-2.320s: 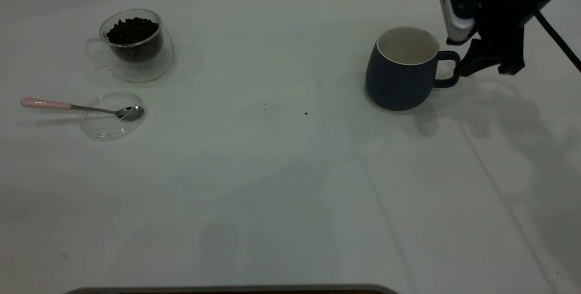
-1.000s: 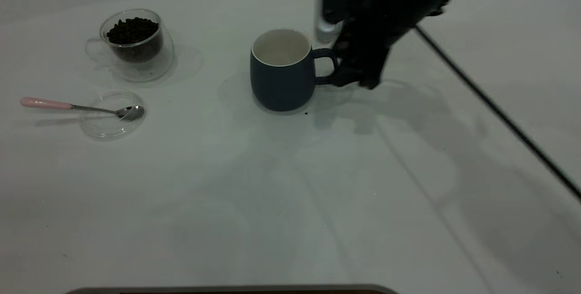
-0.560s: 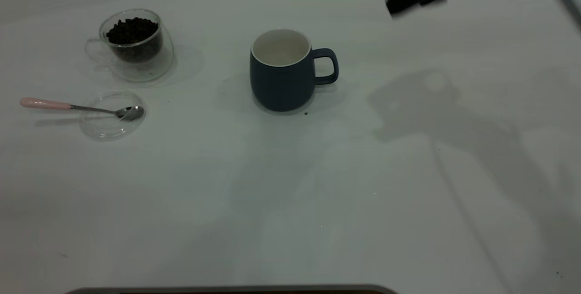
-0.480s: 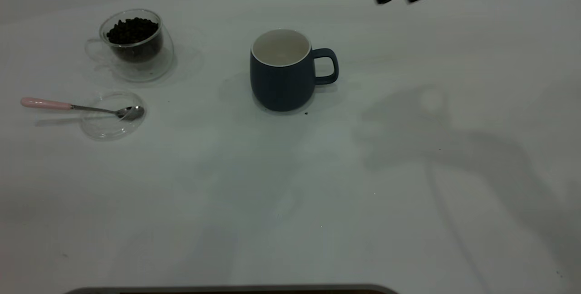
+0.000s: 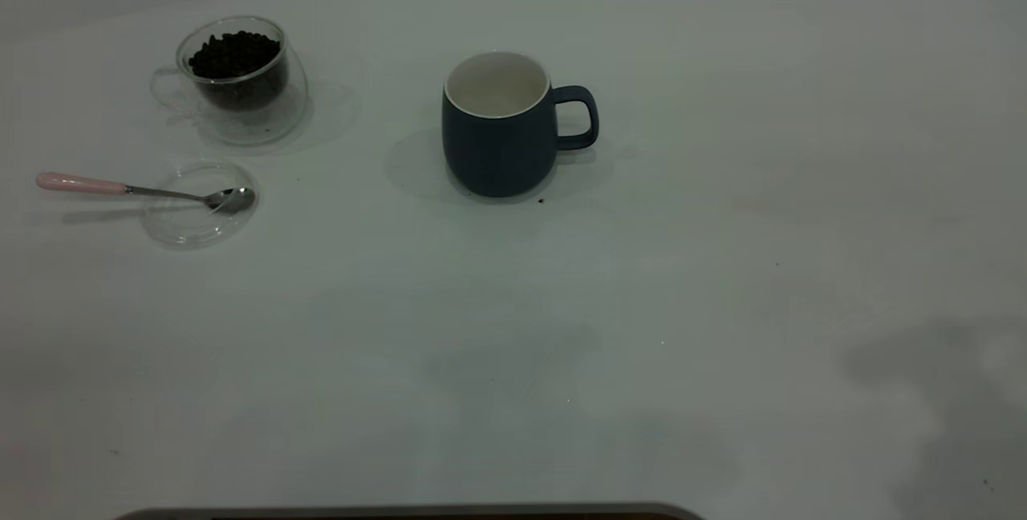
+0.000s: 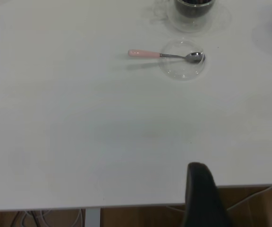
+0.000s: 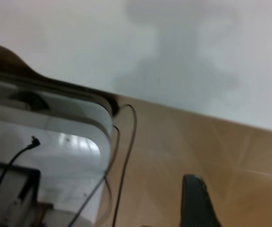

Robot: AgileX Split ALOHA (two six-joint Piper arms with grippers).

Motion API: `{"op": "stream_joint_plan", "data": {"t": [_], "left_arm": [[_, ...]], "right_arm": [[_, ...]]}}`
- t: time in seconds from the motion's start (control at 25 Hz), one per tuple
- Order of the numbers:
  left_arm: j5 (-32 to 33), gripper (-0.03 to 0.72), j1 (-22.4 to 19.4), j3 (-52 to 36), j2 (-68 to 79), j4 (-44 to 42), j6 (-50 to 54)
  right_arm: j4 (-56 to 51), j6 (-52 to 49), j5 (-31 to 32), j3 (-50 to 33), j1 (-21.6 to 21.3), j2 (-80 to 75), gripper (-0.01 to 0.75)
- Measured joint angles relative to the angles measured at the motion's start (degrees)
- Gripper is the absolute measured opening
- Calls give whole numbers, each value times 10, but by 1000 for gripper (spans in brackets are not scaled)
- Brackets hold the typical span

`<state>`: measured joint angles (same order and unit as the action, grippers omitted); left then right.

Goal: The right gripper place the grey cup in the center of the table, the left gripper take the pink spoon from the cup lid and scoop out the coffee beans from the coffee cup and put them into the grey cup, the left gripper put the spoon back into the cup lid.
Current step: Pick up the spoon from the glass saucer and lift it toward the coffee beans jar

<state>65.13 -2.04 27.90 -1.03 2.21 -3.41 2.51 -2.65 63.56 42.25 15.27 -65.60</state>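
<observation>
The grey cup (image 5: 497, 139) stands upright and empty at the centre of the table (image 5: 722, 183), handle to the right, with nothing touching it. At the far left the coffee cup (image 5: 241, 83) holds coffee beans (image 5: 234, 53). In front of it lies the cup lid (image 5: 200, 211), and the pink spoon (image 5: 120, 187) rests with its bowl in the lid and its handle pointing left. Neither gripper appears in the exterior view. My left gripper (image 6: 199, 194) shows only as a dark tip over the table's edge, far from the pink spoon (image 6: 162, 55). My right gripper (image 7: 242, 194) hangs open and empty off the table.
A few dark specks dot the table, one right by the grey cup's base (image 5: 541, 201). In the right wrist view a white device (image 7: 46, 142) with cables sits on the brown floor (image 7: 197, 142) beside the table.
The right gripper carried the grey cup by its handle from the right side to the centre, let go, and drew back up and right out of the exterior view.
</observation>
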Motion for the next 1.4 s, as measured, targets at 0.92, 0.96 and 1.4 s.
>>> {"op": "stream_joint_plan", "data": {"t": [0.92, 0.96, 1.4], "left_arm": [[0, 482, 0, 0, 0, 0, 0], [0, 482, 0, 0, 0, 0, 0], [0, 482, 0, 0, 0, 0, 0]], "right_arm": [[-15, -4, 4, -153, -137, 624, 479], [-15, -4, 6, -153, -137, 632, 479], [-16, -4, 6, -153, -135, 637, 478]]}}
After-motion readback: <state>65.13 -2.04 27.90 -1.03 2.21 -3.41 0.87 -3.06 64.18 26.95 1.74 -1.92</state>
